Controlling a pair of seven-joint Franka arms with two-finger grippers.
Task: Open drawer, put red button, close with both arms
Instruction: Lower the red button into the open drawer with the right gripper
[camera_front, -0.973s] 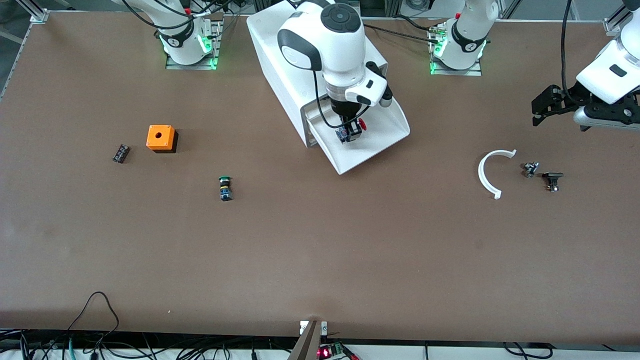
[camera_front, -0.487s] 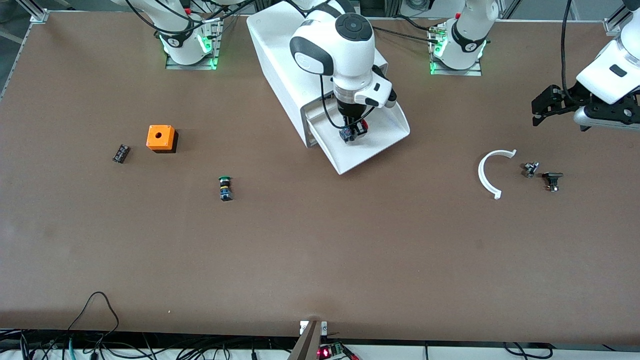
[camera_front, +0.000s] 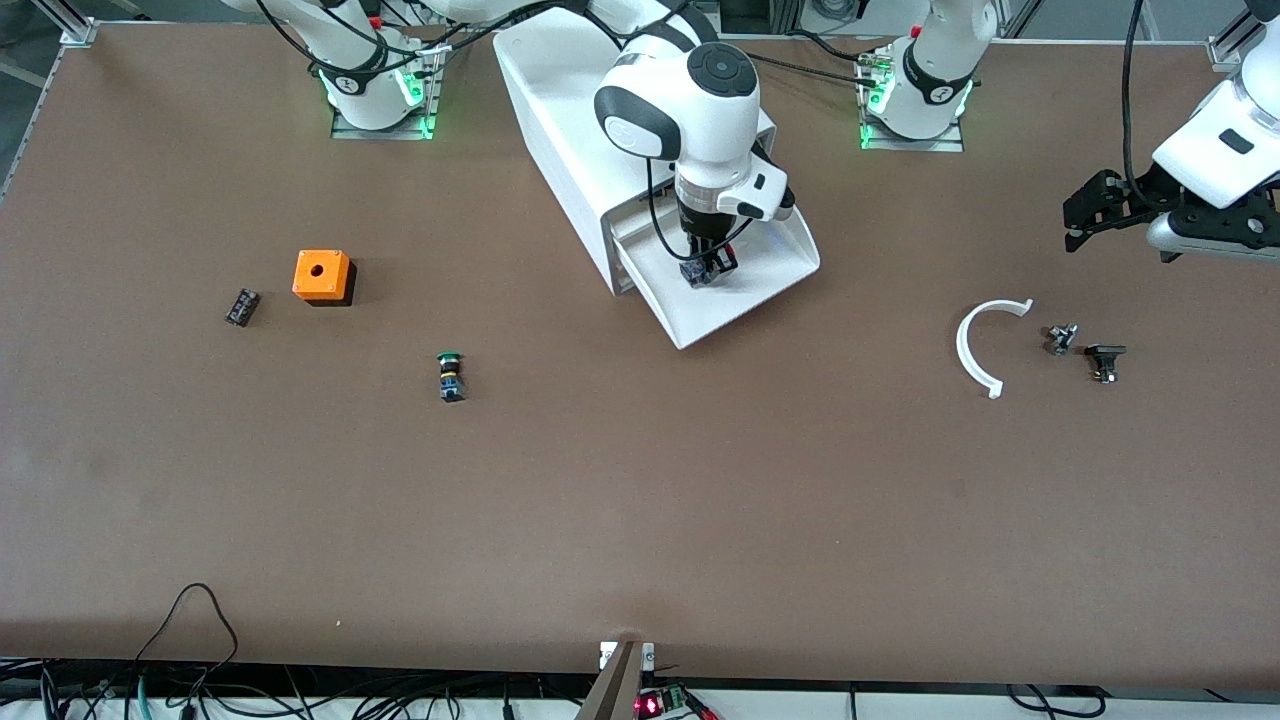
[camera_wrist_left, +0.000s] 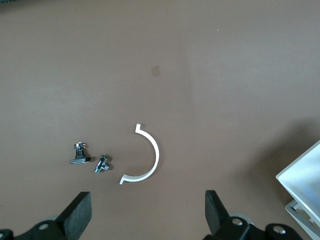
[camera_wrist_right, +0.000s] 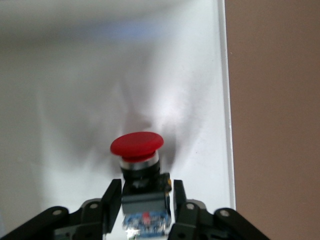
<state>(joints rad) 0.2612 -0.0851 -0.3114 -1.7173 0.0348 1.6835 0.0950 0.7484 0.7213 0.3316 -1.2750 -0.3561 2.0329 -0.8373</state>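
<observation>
The white cabinet (camera_front: 560, 120) has its lowest drawer (camera_front: 760, 300) pulled open. My right gripper (camera_front: 706, 266) is down inside that drawer and shut on the red button (camera_front: 700, 270). In the right wrist view the fingers (camera_wrist_right: 111, 197) clamp the button's black-and-blue body. Its red cap (camera_wrist_right: 137, 144) points sideways over the drawer's white floor (camera_wrist_right: 75, 100). In the front view the cap is mostly hidden under the wrist. My left gripper (camera_front: 1085, 215) is open and empty, waiting over the table at the left arm's end; its fingers (camera_wrist_left: 80, 212) stand wide apart.
A green-capped button (camera_front: 450, 375), an orange box (camera_front: 322, 275) and a small black part (camera_front: 241, 306) lie toward the right arm's end. A white arc (camera_front: 975, 345) and two small parts (camera_front: 1060, 338) (camera_front: 1105, 360) lie under the left gripper, also seen from the left wrist (camera_wrist_left: 150, 160).
My right gripper has carried the red button lower and a little deeper into the open drawer; the red cap is now mostly hidden under the wrist. The left arm has not moved.
</observation>
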